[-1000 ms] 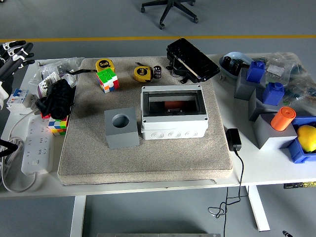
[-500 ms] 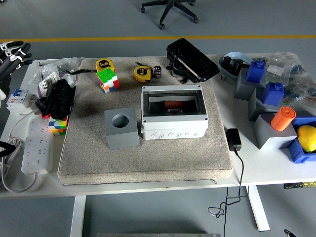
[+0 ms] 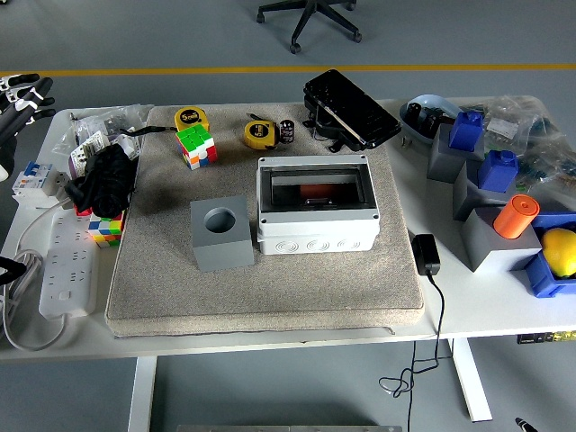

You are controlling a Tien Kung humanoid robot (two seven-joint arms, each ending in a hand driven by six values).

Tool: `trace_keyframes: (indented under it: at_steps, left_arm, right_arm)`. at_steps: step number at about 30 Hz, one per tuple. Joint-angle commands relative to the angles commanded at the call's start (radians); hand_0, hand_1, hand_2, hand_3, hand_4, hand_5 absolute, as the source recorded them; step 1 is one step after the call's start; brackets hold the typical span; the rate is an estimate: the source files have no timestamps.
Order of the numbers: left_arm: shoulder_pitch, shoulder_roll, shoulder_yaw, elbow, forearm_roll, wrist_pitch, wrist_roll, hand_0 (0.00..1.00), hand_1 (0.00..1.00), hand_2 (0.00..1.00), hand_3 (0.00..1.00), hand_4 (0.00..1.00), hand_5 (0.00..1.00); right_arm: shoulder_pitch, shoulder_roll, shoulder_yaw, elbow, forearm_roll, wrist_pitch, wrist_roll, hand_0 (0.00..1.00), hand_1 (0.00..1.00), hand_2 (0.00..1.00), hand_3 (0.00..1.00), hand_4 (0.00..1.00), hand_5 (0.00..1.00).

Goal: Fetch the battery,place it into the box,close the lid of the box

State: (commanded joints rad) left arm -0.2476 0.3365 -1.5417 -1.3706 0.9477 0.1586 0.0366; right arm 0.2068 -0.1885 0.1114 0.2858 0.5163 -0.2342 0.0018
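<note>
We spot battery (image 3: 287,130) at 12 o'clock of box (image 3: 316,205), upright on mat between tape measure (image 3: 259,134) and black lid (image 3: 351,109). Left robot hand (image 3: 22,97) off at 9 o'clock, empty, fingers loosely spread. We reckon battery's small, rigid, slick, so pinch round its sides.

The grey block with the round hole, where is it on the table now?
In the head view, the grey block stands on the beige mat, left of centre, beside the white box on the box's left.
</note>
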Motion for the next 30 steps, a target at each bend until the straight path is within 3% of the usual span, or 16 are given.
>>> trace_keyframes:
  at_steps: [30]
  left_arm:
    - [-0.005,-0.008,0.006,-0.023,-0.009,-0.001,0.003,0.492,0.555,0.548,0.529,0.927,0.326]
  right_arm:
    - [0.002,-0.014,-0.006,0.002,-0.004,0.011,0.001,0.676,0.647,0.671,0.555,0.883,0.444]
